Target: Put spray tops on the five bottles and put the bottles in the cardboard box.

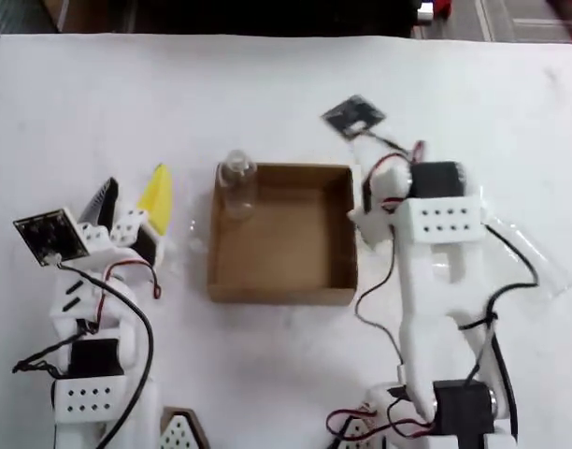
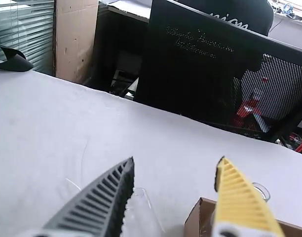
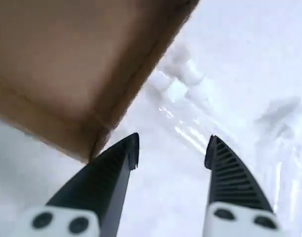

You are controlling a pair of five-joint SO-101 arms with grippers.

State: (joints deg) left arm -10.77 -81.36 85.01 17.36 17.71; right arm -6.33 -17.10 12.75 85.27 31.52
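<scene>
The cardboard box (image 1: 284, 281) sits open-topped in the middle of the table (image 1: 267, 84), and a broad band of white tabletop runs from its far wall to the table's far edge. A clear bottle (image 1: 237, 185) stands upright at the box's far-left corner, apparently just inside the walls, though I cannot tell for sure. The rest of the box floor shows as plain brown.

The left gripper (image 1: 134, 192) hangs well apart from the box's left wall, level with the bottle. Its grey and yellow fingers are spread wide with nothing between them. In the left wrist view the same gripper (image 2: 174, 165) points over the table toward a box corner (image 2: 199, 218).

The right arm leans over the box's right wall. The right gripper (image 3: 173, 145) is also spread wide and holds nothing, and it is poised over the table just outside a box corner (image 3: 99, 131). A blurred piece of clear plastic (image 3: 183, 81) lies on the table against the outer side of that wall.
</scene>
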